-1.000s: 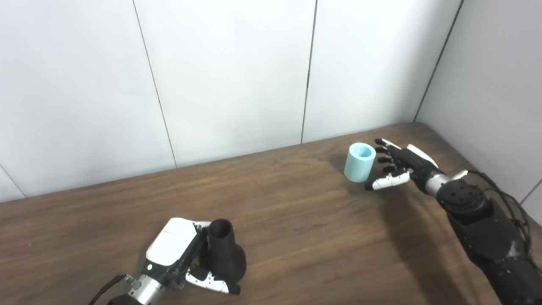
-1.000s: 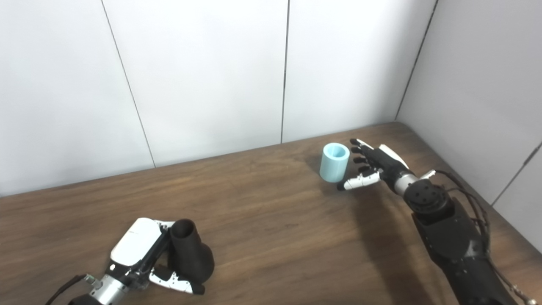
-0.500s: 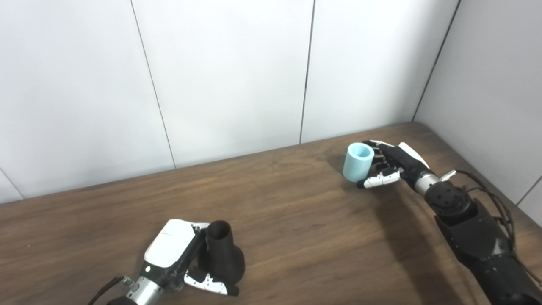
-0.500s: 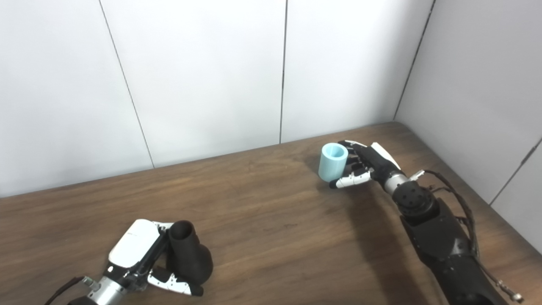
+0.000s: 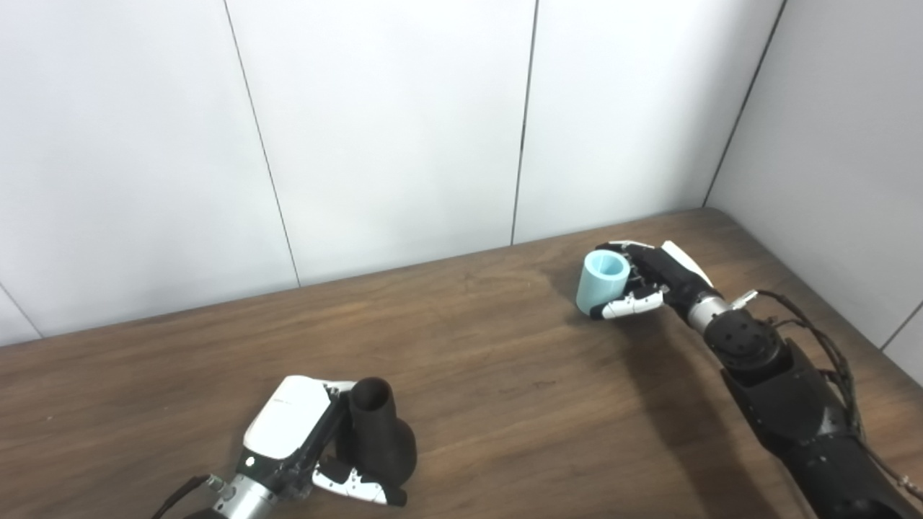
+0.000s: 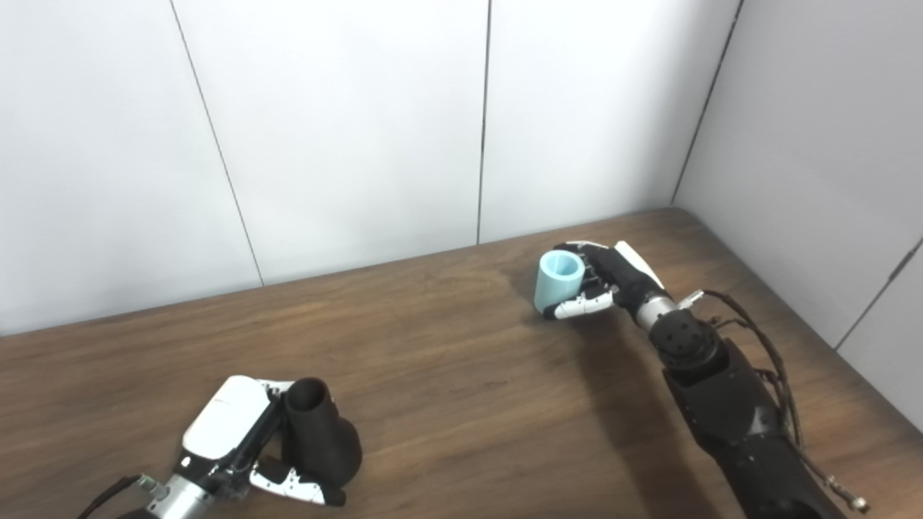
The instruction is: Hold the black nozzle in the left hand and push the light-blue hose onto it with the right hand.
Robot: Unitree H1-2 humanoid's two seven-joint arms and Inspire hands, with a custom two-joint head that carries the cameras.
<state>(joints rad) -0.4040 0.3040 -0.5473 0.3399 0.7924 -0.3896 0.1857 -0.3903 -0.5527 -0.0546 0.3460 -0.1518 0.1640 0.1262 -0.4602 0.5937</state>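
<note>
- A brown wooden surface (image 5: 505, 375) sits in a corner of plain white wall panels; two robot arms come in from the bottom edge.
- The left hand (image 5: 303, 440), near the front left, has its fingers clamped around a black nozzle (image 5: 378, 440). The nozzle stands upright with its narrow open neck pointing up and its wider base low against the surface.
- The right hand (image 5: 649, 281), far back on the right, has its fingers wrapped around a short light-blue hose (image 5: 601, 282), thumb across the front. The hose is tilted a little, open end up; whether its base touches the surface cannot be told.
- Hose and nozzle are well apart, at opposite ends of the surface.
- Step in hand, as a judgement: securing the hose before carrying it over.
- To do it well: grip should be firm on the hose's side wall, leaving one open end clear. The carry would then need that open end turned to face the nozzle's neck, the two axes lined up, and a straight push while the left hand holds steady.
- Risk: a skewed approach could jam the rim or tip the nozzle.
- No brand, label or writing is readable anywhere.
</note>
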